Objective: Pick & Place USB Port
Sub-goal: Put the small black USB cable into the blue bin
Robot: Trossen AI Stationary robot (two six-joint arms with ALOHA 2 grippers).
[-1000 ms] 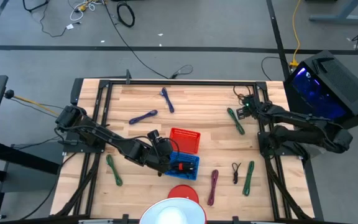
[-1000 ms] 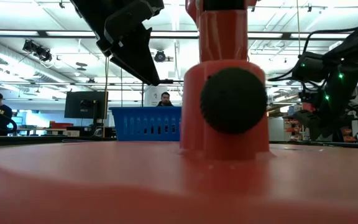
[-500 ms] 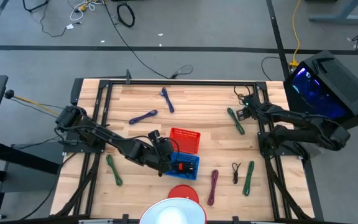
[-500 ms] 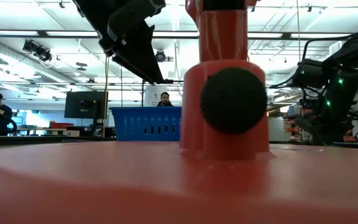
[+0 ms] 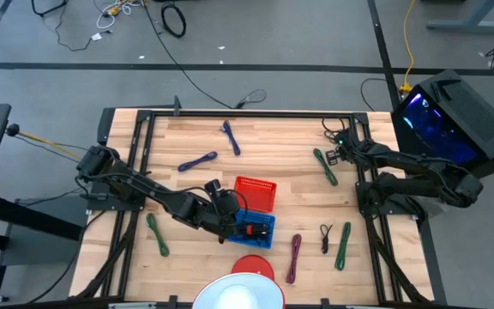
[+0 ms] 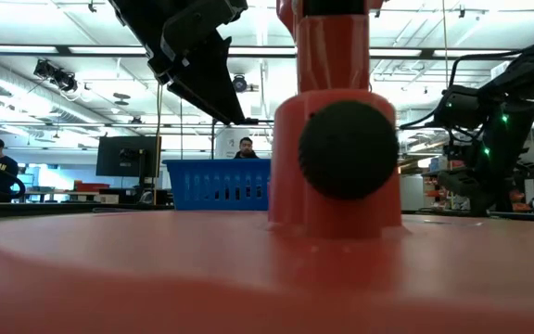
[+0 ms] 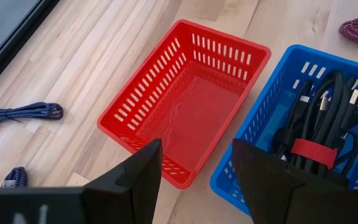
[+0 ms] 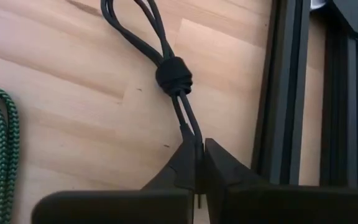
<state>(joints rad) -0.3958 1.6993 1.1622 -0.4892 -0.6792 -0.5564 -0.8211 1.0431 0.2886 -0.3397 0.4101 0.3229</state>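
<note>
A black bundled cable (image 8: 173, 76) lies on the wood at the table's far right, beside the black frame rail (image 8: 284, 93). My right gripper (image 8: 199, 167) is down at it, shut on its tail; in the high view my right gripper (image 5: 339, 152) is by the rail. My left gripper (image 7: 194, 180) hovers open above the red basket (image 7: 188, 106) and the blue basket (image 7: 260, 124). The blue basket holds black cables tied with a red band (image 7: 312, 152). The red basket has nothing in it. My right gripper pinches the cable's two thin strands (image 8: 191, 129) between its two fingers, just below the wrapped knot. The fingers come from above and run roughly in line with the strands. The loop end (image 8: 132, 18) and the knot lie on the table.
A green cable (image 5: 325, 167) lies just near of my right gripper. Blue cables (image 5: 231, 137) lie at the far middle. Green (image 5: 157, 233), purple (image 5: 294, 256), black (image 5: 325, 238) and green (image 5: 343, 245) cables lie along the near side. A red round stand (image 5: 251, 266) sits at the near edge.
My right arm has shifted slightly at the black cable by the far right rail. The cable has stayed where it was.
</note>
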